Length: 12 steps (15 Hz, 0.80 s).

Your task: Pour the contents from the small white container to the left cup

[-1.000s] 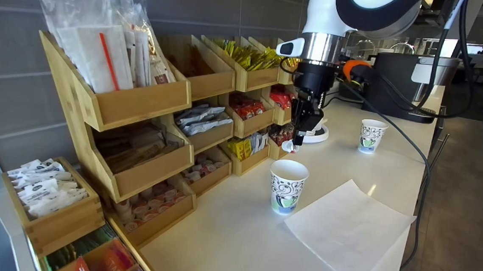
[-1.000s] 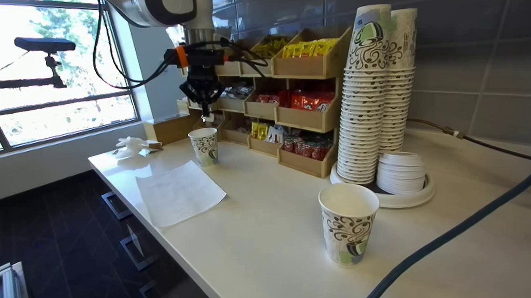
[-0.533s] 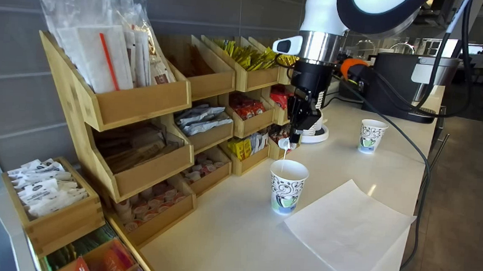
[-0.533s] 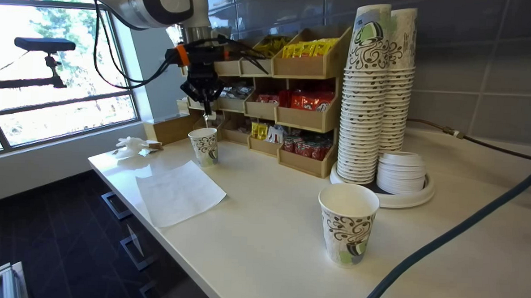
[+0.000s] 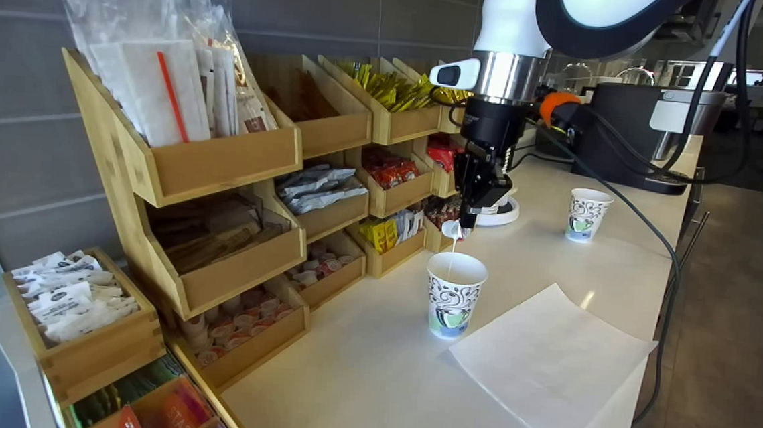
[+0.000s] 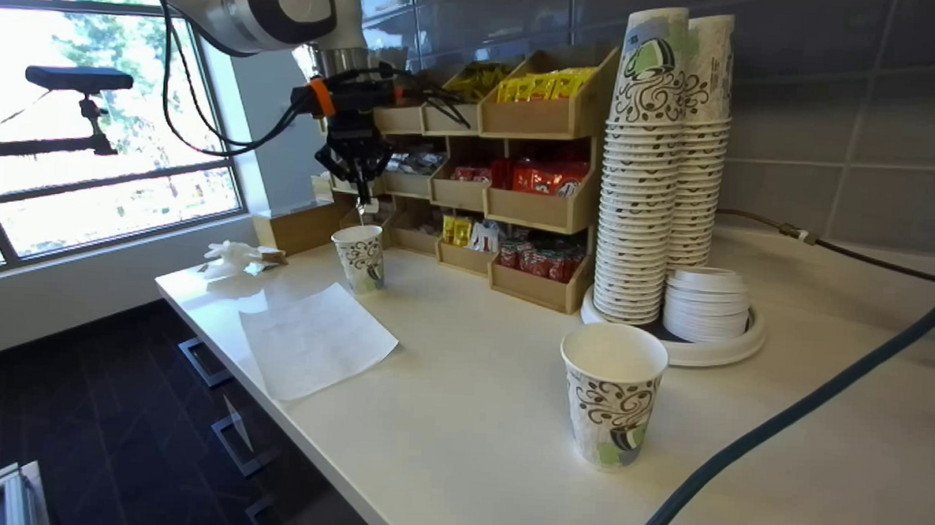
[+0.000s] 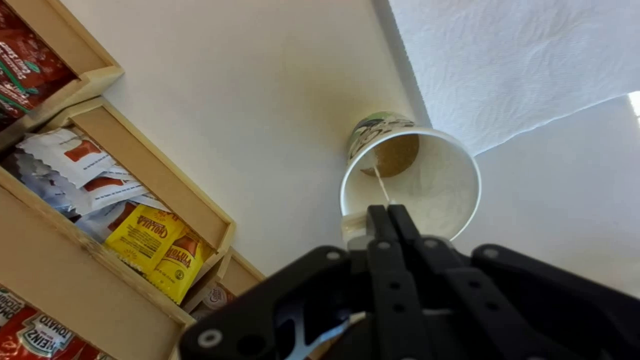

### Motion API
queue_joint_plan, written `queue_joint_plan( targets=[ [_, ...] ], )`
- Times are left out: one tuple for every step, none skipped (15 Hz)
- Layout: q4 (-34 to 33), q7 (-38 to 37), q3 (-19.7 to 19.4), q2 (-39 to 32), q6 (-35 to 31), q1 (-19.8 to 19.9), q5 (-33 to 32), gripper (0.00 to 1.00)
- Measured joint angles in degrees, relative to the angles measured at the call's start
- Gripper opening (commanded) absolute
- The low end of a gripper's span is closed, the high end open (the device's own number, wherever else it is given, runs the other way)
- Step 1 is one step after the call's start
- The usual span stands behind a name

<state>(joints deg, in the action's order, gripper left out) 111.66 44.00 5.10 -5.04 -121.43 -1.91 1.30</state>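
My gripper point(image 5: 467, 223) is shut on the small white container point(image 5: 450, 229). It holds the container tilted above the mouth of the left paper cup point(image 5: 453, 306), apart from the rim. A thin pale stream runs from the container down into this cup, also in an exterior view with the gripper point(image 6: 364, 196) and cup point(image 6: 361, 262). In the wrist view the gripper's fingertips point(image 7: 378, 212) are close together. Part of the container point(image 7: 353, 226) shows beside them; the rest is hidden. The cup point(image 7: 445, 180) has brown liquid at its bottom.
A second printed cup point(image 5: 587, 216) stands upright farther along the counter. A white paper sheet point(image 5: 552, 363) lies beside the left cup. Wooden condiment bins point(image 5: 244, 251) line the wall side. Tall cup stacks point(image 6: 639, 215) and lids point(image 6: 706, 308) stand on a round tray.
One second ago no stream was visible. Half a second ago and now, a thin stream falls from the tilted container into the left cup. The gripper has shifted slightly; the cups have not moved.
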Motion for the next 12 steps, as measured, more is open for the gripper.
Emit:
queue_joint_plan(
  targets=[
    [0.1, 0.2, 0.1, 0.0, 0.0, -0.1, -0.1, 0.01],
    [0.3, 0.4, 0.2, 0.1, 0.0, -0.2, -0.1, 0.01],
    [0.5, 0.5, 0.2, 0.2, 0.0, -0.4, -0.2, 0.01],
    [0.7, 0.6, 0.3, 0.3, 0.0, -0.6, -0.3, 0.01],
    [0.8, 0.7, 0.3, 0.3, 0.0, -0.7, -0.3, 0.01],
    [0.8, 0.8, 0.4, 0.4, 0.0, -0.8, -0.4, 0.01],
    [0.8, 0.9, 0.4, 0.5, 0.0, -0.8, -0.5, 0.01],
    [0.8, 1.0, 0.5, 0.6, 0.0, -0.8, -0.6, 0.01],
    [0.9, 1.1, 0.5, 0.7, 0.0, -0.9, -0.6, 0.01],
    [0.9, 1.2, 0.5, 0.8, 0.0, -0.9, -0.7, 0.01],
    [0.9, 1.2, 0.5, 0.8, 0.0, -0.9, -0.8, 0.01],
    [0.9, 1.3, 0.5, 0.9, 0.0, -0.9, -0.8, 0.01]
  ],
)
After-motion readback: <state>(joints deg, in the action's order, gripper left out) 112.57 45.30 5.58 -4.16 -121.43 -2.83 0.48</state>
